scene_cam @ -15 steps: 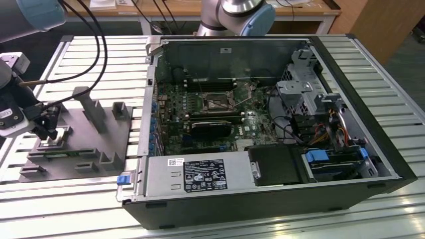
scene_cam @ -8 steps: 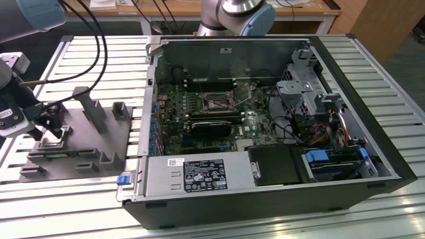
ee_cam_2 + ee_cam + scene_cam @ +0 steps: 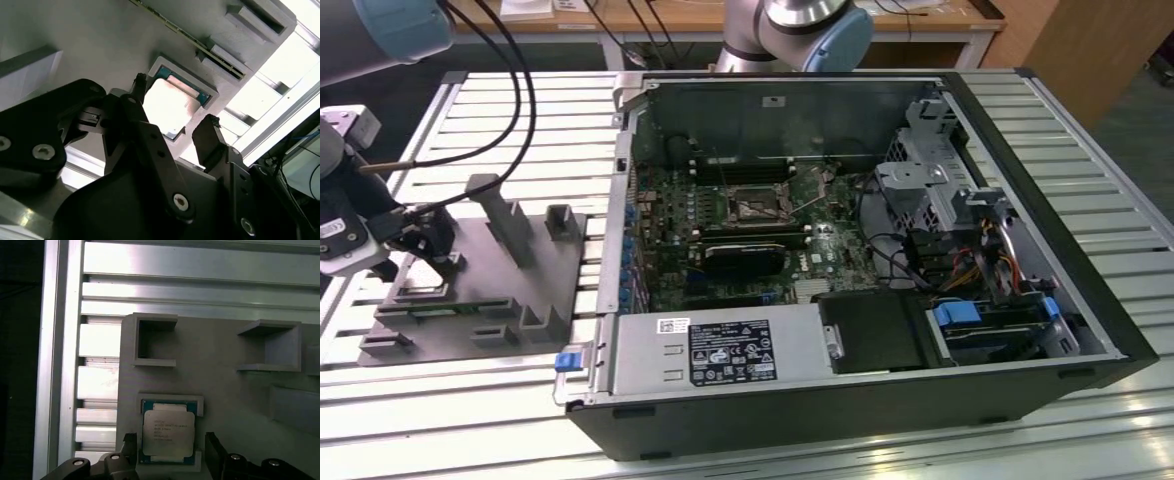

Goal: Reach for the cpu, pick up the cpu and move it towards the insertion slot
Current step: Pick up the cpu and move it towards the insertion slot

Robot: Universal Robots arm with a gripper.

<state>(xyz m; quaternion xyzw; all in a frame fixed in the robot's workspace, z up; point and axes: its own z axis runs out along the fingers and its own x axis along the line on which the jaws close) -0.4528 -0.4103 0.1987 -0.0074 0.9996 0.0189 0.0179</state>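
The gripper (image 3: 170, 440) stands wide open with nothing in its grasp, its black fingers (image 3: 212, 452) on either side of the cpu (image 3: 168, 427). The cpu lies flat in a square recess of the grey tray (image 3: 225, 385) on the slatted table (image 3: 150, 290). In the exterior view, the insertion slot (image 3: 758, 208) sits well apart, inside the open computer case (image 3: 854, 410).

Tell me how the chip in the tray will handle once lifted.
The chip looks flat and rigid, so it is probably stiff and unlikely to roll. Its shiny metal top suggests it may slip. It sits snug in the tray, so a tilted lift might catch.
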